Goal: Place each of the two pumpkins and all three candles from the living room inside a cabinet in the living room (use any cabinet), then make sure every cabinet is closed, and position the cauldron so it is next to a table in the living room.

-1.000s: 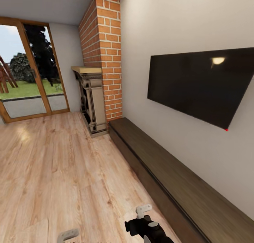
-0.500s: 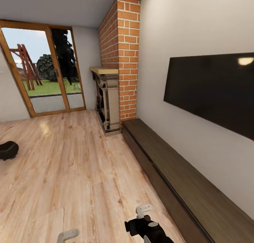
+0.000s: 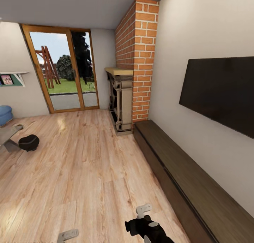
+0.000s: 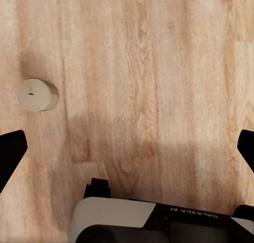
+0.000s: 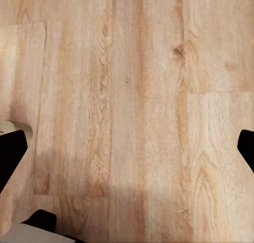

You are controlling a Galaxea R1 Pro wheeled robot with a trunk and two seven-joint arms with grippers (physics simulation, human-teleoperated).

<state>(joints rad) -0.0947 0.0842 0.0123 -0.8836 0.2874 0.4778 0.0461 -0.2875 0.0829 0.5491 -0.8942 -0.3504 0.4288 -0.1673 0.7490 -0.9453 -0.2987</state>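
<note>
**Mia:** What are the robot's tools doing?

**Ben:** The left tool (image 4: 127,147) points down at the light wood floor (image 4: 159,68). Its two black tips sit far apart, so it is wide open and holds nothing. The right tool (image 5: 127,147) is the same: wide open, empty, over bare boards.

**Mia:** Why empty?

**Ben:** I think the robot is just driving around and looking, with its arms tucked low.

**Mia:** Is anything near the tools?

**Ben:** Yes! A stubby cream round candle (image 4: 37,94) stands upright on the floor, a little ahead of the left tool and off to one side. Not touching it.

**Mia:** And farther out?

**Ben:** The long low dark-brown wood cabinet (image 3: 183,176) runs along the white wall, ahead of the right tool, and looks shut. Past it stands the red-brick fireplace column (image 3: 141,59). Far off on the left tool's side sits a round black cauldron (image 3: 29,142), near a low grey table (image 3: 7,134).
</note>
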